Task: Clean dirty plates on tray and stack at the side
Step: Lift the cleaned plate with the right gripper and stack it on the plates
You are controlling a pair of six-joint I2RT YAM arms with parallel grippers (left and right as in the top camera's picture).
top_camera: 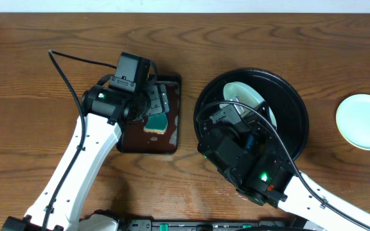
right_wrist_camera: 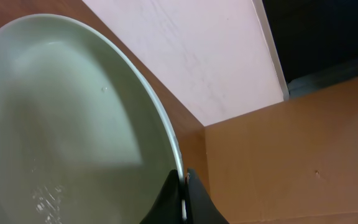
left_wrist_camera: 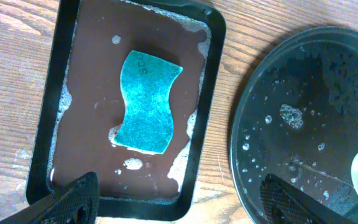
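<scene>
Our right hand (right_wrist_camera: 182, 190) is pinching the rim of a pale green plate (right_wrist_camera: 61, 118). That plate is over the big black tray (top_camera: 297, 115), middle right in the top view. Our left hand (left_wrist_camera: 179, 190) is spread wide above a blue sponge (left_wrist_camera: 146, 102), which lies in a small brown tray (left_wrist_camera: 211, 93) with soapy water. A second plate (top_camera: 365, 122) sits on the bench (top_camera: 44, 96) at the far right edge.

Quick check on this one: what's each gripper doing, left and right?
Left gripper: open, empty, above the sponge.
Right gripper: shut on the rim of a pale plate.
</scene>
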